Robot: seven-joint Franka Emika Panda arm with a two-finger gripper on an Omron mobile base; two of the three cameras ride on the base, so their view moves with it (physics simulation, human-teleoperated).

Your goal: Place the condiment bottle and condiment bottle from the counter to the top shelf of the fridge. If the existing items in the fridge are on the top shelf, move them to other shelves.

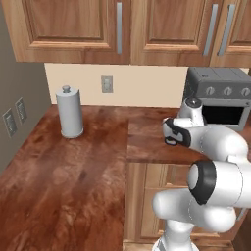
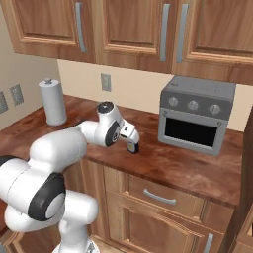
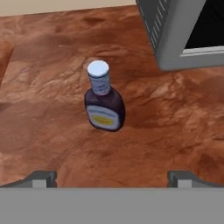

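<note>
One condiment bottle (image 3: 104, 99), dark purple-blue with a white cap and a pale yellow label, stands upright on the reddish-brown counter (image 3: 43, 109). It is centred in the hand view, some way ahead of my gripper (image 3: 113, 178). The two fingertips (image 3: 43, 177) stand wide apart with nothing between them, so the gripper is open. In the right base view the gripper (image 2: 133, 141) hangs low over the counter (image 2: 173, 168), left of the toaster oven. The fridge and its top shelf are out of view.
A grey toaster oven (image 2: 197, 116) stands against the back wall, and its corner (image 3: 175, 35) is close to the bottle's right. A paper towel roll (image 1: 69, 112) stands in the counter's corner. Wooden cabinets (image 1: 73, 29) hang overhead.
</note>
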